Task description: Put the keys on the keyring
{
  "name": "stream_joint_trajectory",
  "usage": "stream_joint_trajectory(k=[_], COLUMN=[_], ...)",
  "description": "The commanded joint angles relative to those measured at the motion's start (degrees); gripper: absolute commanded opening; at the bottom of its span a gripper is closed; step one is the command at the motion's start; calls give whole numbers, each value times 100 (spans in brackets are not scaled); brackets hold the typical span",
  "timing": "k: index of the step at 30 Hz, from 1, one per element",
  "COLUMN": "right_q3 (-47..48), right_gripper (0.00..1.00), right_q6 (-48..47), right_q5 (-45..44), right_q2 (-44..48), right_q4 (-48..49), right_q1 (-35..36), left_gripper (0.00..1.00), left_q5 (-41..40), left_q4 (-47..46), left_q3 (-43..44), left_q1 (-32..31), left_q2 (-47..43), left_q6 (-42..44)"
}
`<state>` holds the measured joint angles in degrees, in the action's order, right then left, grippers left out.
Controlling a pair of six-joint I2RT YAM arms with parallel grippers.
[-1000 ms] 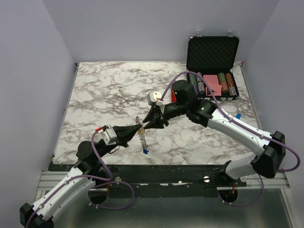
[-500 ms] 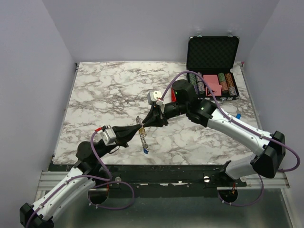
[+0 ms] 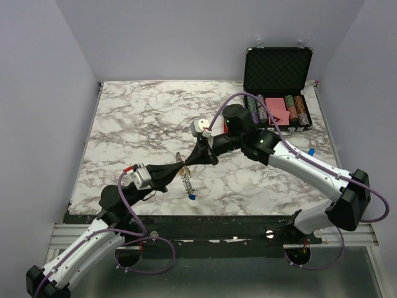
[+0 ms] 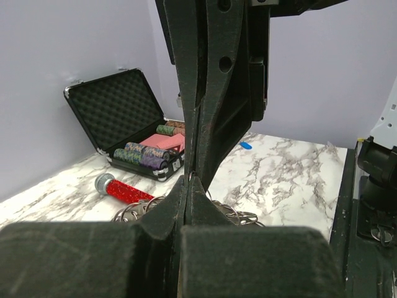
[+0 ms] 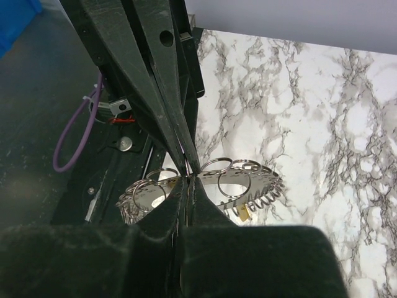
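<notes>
The keyring [image 3: 184, 176] is a silvery ring with many small wire loops, held well above the marble between both grippers. My left gripper [image 3: 181, 167] and right gripper [image 3: 188, 162] meet tip to tip, each shut on the ring's rim. In the left wrist view my left gripper [image 4: 188, 177] pinches it, with loops [image 4: 245, 217] spreading on both sides. In the right wrist view my right gripper [image 5: 188, 177] pinches the keyring [image 5: 245, 179], and a yellow-headed key [image 5: 246, 212] hangs under it. A blue-headed key [image 3: 191, 197] hangs from the keyring.
An open black case [image 3: 277, 87] with poker chips stands at the back right. A red cylinder with a silver cap [image 4: 121, 189] lies behind the right arm. Another blue key [image 3: 310, 151] lies near the table's right edge. The table's front edge [image 3: 205, 215] is well below the grippers.
The right arm's wrist has shifted slightly back and left. Both gripper tips stay together on the keyring, which has moved a little with them.
</notes>
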<state>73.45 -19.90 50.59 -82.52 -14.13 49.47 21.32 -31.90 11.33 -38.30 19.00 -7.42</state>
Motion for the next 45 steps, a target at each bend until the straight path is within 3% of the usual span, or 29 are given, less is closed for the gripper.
stream_joint_trajectory(k=[1,5,13,22,26,31,37,45], right_q3=[46,178,573,1566,2391,3333,3509,3448], right_gripper=[0,0,0,0,0,0,0,0], right_q6=[-22,-382,-1103,-2648,-3800,-4224,-4356,-4285], right_q5=[249,373,-31,-848,-1488,-2333,-3230,-3433], right_q2=[-27,8,-9,-334,-852,-1275,-1328,-1372], right_q4=[60,-379,-1609,-3910,-5666,-6620,-6717,-6717], right_q1=[1,1,1,1,1,1,27,80], left_gripper=[0,0,51,73,82,93,93,65], left_q5=[57,-137,-155,21,214,644,970,1024], left_q4=[-413,-361,490,2643,3399,3279,1716,115], left_q3=[-35,-43,272,1133,1564,1636,1302,1266], left_q1=[-2,-2,-10,-2,-2,-2,-10,-107], left_q2=[-72,-125,-432,-539,-231,199,1007,2247], left_q6=[-66,-102,-58,232,487,268,-610,-279])
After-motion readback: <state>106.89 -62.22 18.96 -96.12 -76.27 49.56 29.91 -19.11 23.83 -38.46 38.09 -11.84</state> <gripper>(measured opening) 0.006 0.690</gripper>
